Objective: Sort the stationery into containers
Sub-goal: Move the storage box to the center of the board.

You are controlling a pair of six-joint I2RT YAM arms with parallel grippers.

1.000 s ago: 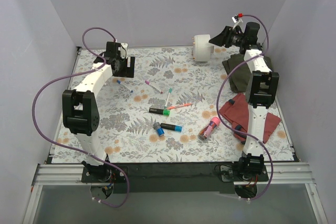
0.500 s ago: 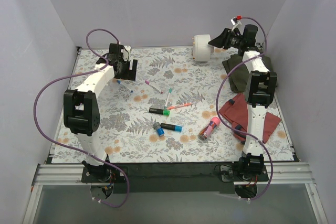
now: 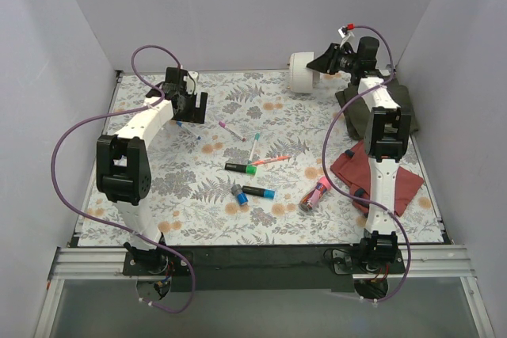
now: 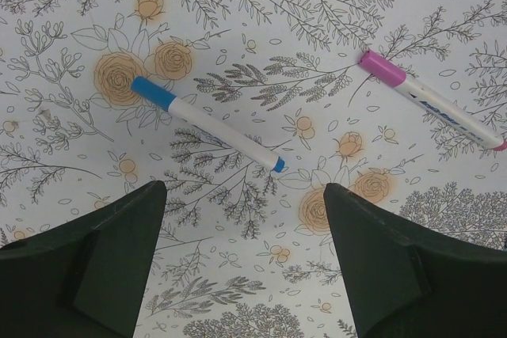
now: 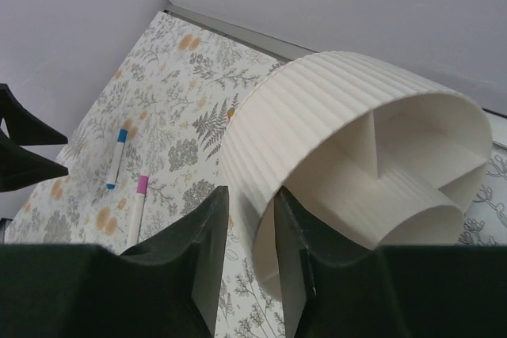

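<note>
The off-white ribbed cup (image 3: 301, 73) lies tipped on its side at the back of the table. My right gripper (image 3: 318, 62) is closing on its rim, one finger outside the wall and one inside (image 5: 249, 195). The cup (image 5: 317, 124) shows inner dividers. My left gripper (image 3: 192, 111) is open and empty above the mat (image 4: 242, 195), just short of a white pen with a blue cap (image 4: 206, 126). A pink-capped pen (image 4: 428, 100) lies to its right. A green-capped pen (image 3: 254, 146), an orange-pink pen (image 3: 269, 161), two black markers (image 3: 240, 168), a grey-blue stub (image 3: 238, 194) and a fat pink marker (image 3: 315, 194) lie mid-table.
A dark green cloth (image 3: 352, 112) lies at the back right under the right arm. A red cloth (image 3: 360, 172) lies at the right edge. White walls close in the left, back and right. The blue-capped (image 5: 116, 156) and pink-capped (image 5: 139, 203) pens also show in the right wrist view.
My right gripper has shifted a little left and back with the cup in it. My left gripper has moved slightly toward the blue-capped pen.
</note>
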